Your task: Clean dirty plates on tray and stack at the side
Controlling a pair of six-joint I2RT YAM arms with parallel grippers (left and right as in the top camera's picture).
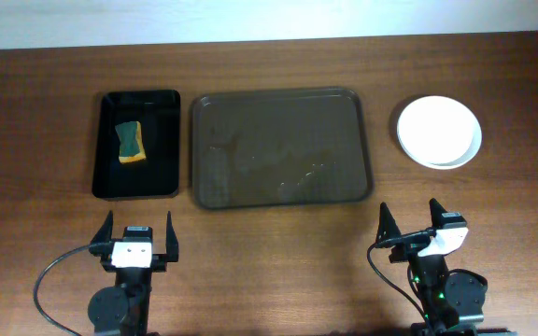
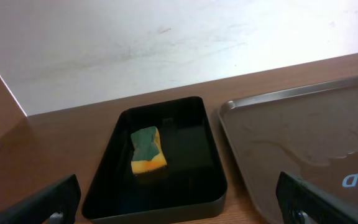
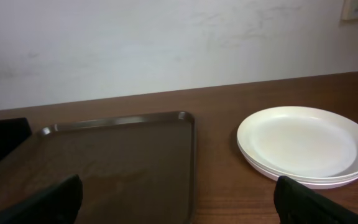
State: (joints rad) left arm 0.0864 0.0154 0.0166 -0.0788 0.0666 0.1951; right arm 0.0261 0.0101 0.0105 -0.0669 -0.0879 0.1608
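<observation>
— How is the bench (image 1: 45,121) looking?
— The tray (image 1: 278,121) is lying at the middle, toward the far edge, and it is carrying nothing. Only faint wet-looking streaks are showing on its floor.
— And the smaller black tray (image 1: 162,154)?
— It is sitting just beside it, toward the left edge.
— Where are the plates (image 1: 439,131) sitting?
— They are sitting stacked near the far right corner, apart from the tray. The top one is looking white and clean. The right wrist view is showing at least two rims; I cannot tell about a third.
— The sponge (image 1: 132,142)?
— It is lying in the black tray, with neither arm touching it.
— The pincers?
— The left gripper (image 1: 138,218) and the right gripper (image 1: 409,210) are hanging at the near edge, both spread wide, gripping nothing.
— So what is remaining?
— I am judging the task finished, or all but.
</observation>
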